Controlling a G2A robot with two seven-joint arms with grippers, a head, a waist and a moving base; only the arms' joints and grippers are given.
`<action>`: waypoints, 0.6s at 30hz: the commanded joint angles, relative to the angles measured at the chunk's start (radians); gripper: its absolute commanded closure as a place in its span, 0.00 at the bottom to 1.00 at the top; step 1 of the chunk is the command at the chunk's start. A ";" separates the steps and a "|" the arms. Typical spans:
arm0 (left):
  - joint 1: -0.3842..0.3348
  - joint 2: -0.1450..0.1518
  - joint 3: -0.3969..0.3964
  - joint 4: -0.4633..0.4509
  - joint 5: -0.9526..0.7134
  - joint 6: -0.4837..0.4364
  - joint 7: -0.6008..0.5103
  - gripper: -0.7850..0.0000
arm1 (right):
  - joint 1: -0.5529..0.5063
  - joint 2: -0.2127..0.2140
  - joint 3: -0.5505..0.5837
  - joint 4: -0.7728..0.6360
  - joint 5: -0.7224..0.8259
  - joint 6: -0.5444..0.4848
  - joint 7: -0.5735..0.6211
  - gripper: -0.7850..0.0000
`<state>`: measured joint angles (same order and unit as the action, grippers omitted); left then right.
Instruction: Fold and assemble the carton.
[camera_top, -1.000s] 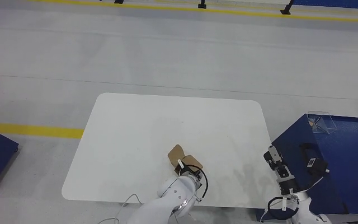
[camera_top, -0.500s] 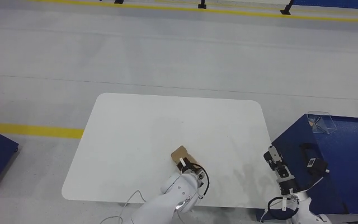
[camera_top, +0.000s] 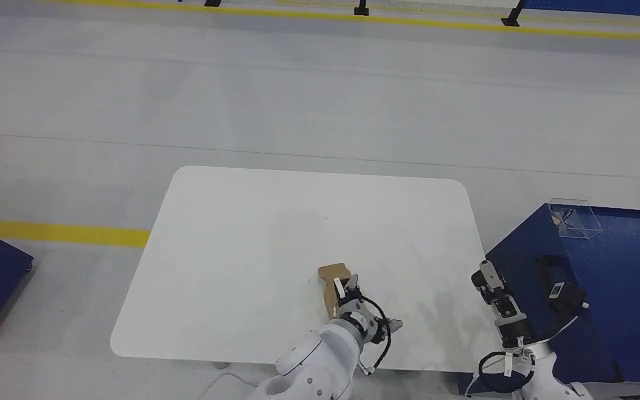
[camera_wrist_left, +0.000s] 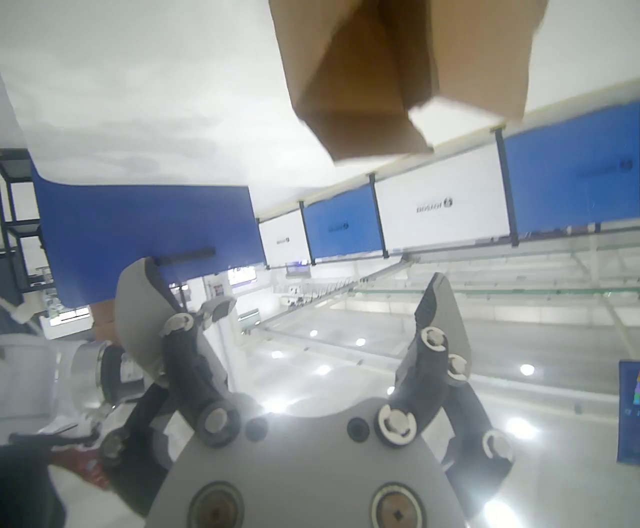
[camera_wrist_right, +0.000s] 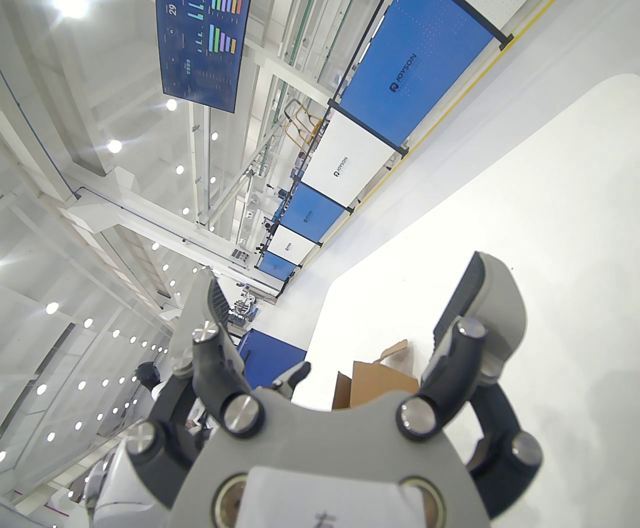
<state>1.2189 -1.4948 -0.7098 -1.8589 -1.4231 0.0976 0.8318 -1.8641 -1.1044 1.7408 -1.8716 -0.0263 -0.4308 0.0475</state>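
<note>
Carton (camera_top: 334, 283): brown cardboard, partly folded, flaps loose. It sits on the white table (camera_top: 250, 250) near the robot-side edge, somewhat right of centre. Nothing grips it.

Left claw (camera_wrist_left: 285, 280): fingers spread wide, nothing between them. In the left wrist view the carton (camera_wrist_left: 400, 65) lies beyond the fingertips and off to one side, clear of both pads, with its open interior and one small flap showing. In the top view the left arm is over the table's near edge, with the claw just beside the carton on its robot side.

Right claw (camera_wrist_right: 350, 275): fingers also wide apart, holding nothing. It is off the table's right edge (camera_top: 487, 283), next to a blue stand (camera_top: 600, 300), well apart from the carton. In the right wrist view the carton (camera_wrist_right: 382, 380) shows far off on the table, between the two fingers.

A small clear box (camera_top: 573, 218) rests on the blue stand.
</note>
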 joint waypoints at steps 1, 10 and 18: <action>0.026 0.017 -0.014 -0.064 0.081 0.098 -0.066 0.00 | 0.000 0.000 0.000 0.000 0.000 0.000 0.000 0.00; 0.057 0.092 -0.120 -0.095 0.467 0.370 -0.527 0.00 | 0.000 0.000 0.000 0.000 0.000 0.000 0.000 0.00; 0.062 0.126 -0.127 -0.093 0.689 0.422 -0.765 0.00 | 0.000 0.000 0.000 0.000 0.000 0.000 0.000 0.00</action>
<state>1.2805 -1.3680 -0.8366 -1.9524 -0.6934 0.5208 0.0204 -1.8641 -1.1044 1.7408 -1.8716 -0.0263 -0.4308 0.0475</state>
